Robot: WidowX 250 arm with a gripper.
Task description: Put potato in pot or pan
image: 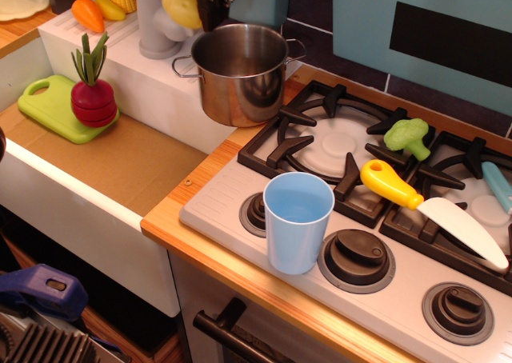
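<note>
The claw (pixel 194 1), at the top of the frame left of centre, is gripping the potato (pixel 181 5) between its dark fingers and holding it in the air, just up and left of the pot's (pixel 240 79) rim. The pot is sitting open and seemingly empty on the white surface (pixel 152 87) beside the stove (pixel 376 211). Judging from this, the pick-up is done and the carry is nearly finished. What is left is moving the potato rightward over the pot's mouth, lowering it, and letting go. The potato is not yet over the opening.
</note>
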